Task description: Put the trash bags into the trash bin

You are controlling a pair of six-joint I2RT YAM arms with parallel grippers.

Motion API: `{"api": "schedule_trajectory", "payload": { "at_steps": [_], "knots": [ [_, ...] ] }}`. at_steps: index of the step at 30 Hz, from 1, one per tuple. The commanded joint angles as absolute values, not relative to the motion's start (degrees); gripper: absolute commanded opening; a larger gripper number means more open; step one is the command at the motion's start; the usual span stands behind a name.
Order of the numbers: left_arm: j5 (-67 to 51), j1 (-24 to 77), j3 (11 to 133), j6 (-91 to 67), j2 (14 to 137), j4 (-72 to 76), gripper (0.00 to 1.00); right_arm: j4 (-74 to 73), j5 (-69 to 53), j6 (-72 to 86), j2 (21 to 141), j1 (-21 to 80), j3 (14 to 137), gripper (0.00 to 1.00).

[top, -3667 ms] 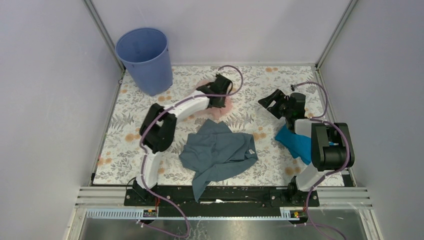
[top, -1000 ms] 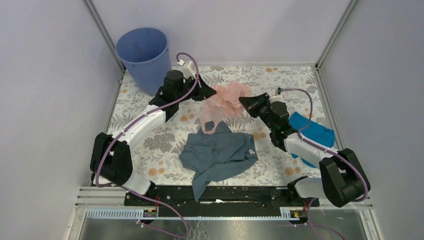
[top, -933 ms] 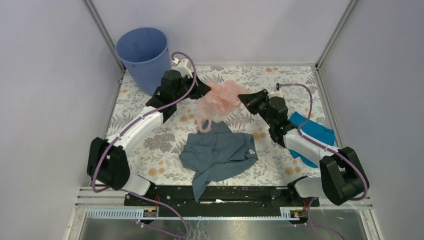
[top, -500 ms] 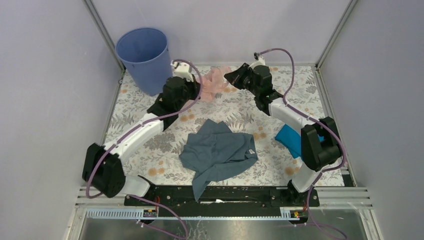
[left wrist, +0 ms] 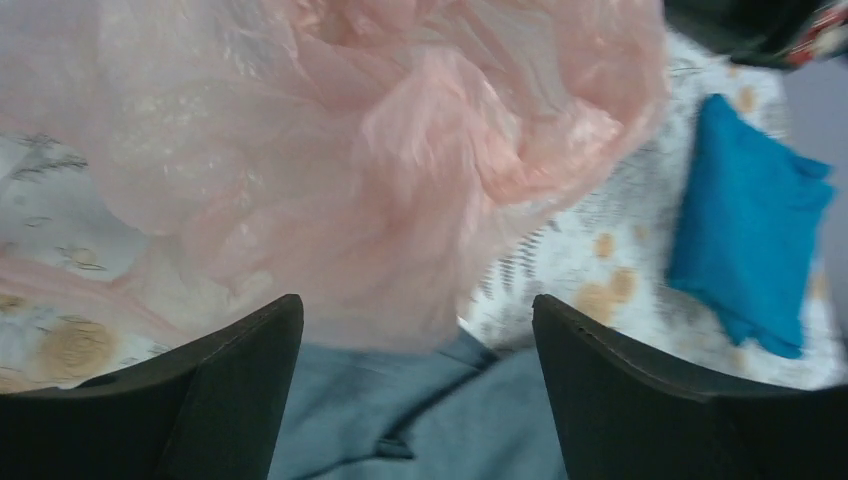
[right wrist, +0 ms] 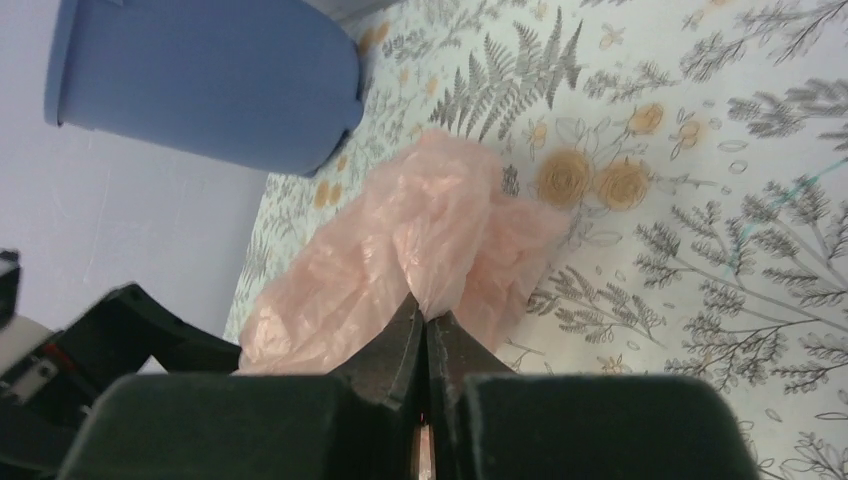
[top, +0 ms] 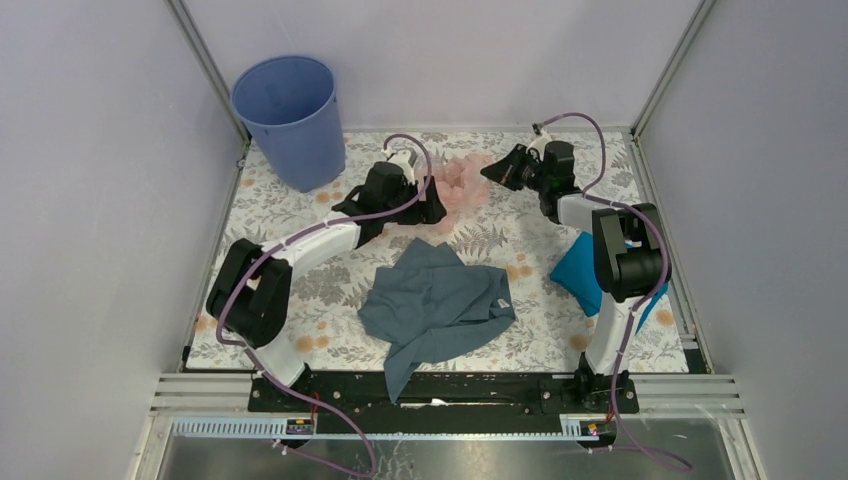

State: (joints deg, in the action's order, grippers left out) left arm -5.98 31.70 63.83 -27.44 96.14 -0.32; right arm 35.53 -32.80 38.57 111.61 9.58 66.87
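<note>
The trash bag [top: 462, 178] hangs crumpled from the raised right claw over the far middle of the tabletop [top: 500, 225], well apart from the trash bin [top: 288, 115]. The right claw [right wrist: 424, 318] clamps one fold to keep hold; the left claw [left wrist: 415, 310] gapes wide against it, probably to regrasp

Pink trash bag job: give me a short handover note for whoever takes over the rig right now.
Tools: right tool shut on a fold of the thin, crinkly pale pink plastic bag; left tool open, bag just ahead, ungripped.
Where: bag bunched between both tools at the far middle of the floral table; round blue plastic bin upright at the far left corner, apart from it.
Done: bag pinched.
To do: carry it over the bin, release.
Leave the grey-blue cloth garment and turquoise cloth alone.
</note>
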Motion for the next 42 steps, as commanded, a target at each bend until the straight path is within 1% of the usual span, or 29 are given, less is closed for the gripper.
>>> {"api": "schedule_trajectory", "payload": {
  "at_steps": [1,4,7,9,11,13,15,17,20,23,26,29,31,32,34,35,36,37,38,39,40,42],
  "knots": [
    [-15.54,28.99,71.38,-31.94,92.62,-2.85,0.89,37.0,-40.97,36.16,111.8,10.64,69.69,0.03],
    [-16.07,27.16,78.05,-32.62,94.79,-7.69,0.8,33.86,-40.52,33.5,111.5,10.61,70.73,0.03],
    [-15.59,26.02,82.99,-33.97,97.48,-7.2,0.64,33.47,-40.56,32.41,110.57,10.57,70.18,0.02],
    [-15.91,25.7,85.99,-34.19,100.3,-5.92,0.56,33.51,-40.98,32.09,110.26,10.63,70.18,0.02],
    [-15.98,25.74,87.83,-34.37,103.72,-4.16,0.43,32.78,-41.07,31.32,109.82,10.59,70.29,0.02],
    [-17.12,25.75,88.49,-36.22,107.89,-2.57,0.28,31.73,-40.69,30.41,109.02,10.63,70.39,0.02],
    [-19.48,26.19,87.39,-39.12,111.82,0.53,0.21,31.44,-40.4,30.17,108.28,10.63,70.94,0.01],
    [-20.09,27.16,83.89,-42.84,114.24,7.08,0.2,30.86,-42.1,30.47,108.35,10.63,73.68,0.0],
    [-19.04,29.08,81.23,-47.09,118.36,16.41,0.2,27.52,-44.2,30.67,107.74,10.63,78.36,0.0],
    [-17.06,30.89,84.2,-49.8,123.72,19.03,0.2,32.43,-45.39,34.19,103.64,10.63,74.8,0.0],
    [-13.42,31.99,84.95,-49.48,127.19,23.25,0.21,39.53,-49.11,40.37,101.29,10.46,72.2,0.0],
    [-10.9,31.81,84.76,-49.45,128.83,24.42,0.22,41.79,-50.51,42.6,100.88,10.07,71.64,0.0],
    [-9.49,31.73,85.13,-46.71,127.78,21.42,0.24,40.03,-50.51,41.17,101.19,9.74,71.57,0.0],
    [-8.79,31.81,85.14,-45.01,126.44,19.26,0.28,38.57,-50.13,40.01,101.31,9.47,71.5,0.0],
    [-8.96,31.82,84.63,-41.87,122.65,15.57,0.4,35.34,-49.05,37.18,101.41,9.05,71.18,0.0],
    [-9.16,31.74,84.56,-40.39,120.48,12.9,0.48,34.12,-48.48,36.22,101.42,8.72,70.93,0.0],
    [-9.63,31.61,84.52,-38.9,118.18,10.13,0.53,33.5,-48.27,35.51,101.35,8.55,70.59,0.0],
    [-10.65,31.37,84.65,-37.41,115.84,7.1,0.63,33.2,-48.24,35.08,101.27,8.41,70.2,0.0],
    [-11.81,31.07,84.97,-36.16,113.05,4.03,0.7,33.14,-48.45,34.63,101.18,8.35,69.93,0.0],
    [-13.05,30.7,85.38,-34.96,111.03,0.79,0.76,33.01,-48.86,34.12,100.97,8.29,69.69,0.0],
    [-14.0,30.37,85.52,-33.77,108.79,-4.04,0.79,32.97,-49.4,33.7,100.8,8.32,69.5,0.0],
    [-14.76,29.4,84.05,-31.42,103.93,-8.67,0.84,32.61,-49.76,32.46,100.28,8.33,68.88,0.0]
  ]
}}
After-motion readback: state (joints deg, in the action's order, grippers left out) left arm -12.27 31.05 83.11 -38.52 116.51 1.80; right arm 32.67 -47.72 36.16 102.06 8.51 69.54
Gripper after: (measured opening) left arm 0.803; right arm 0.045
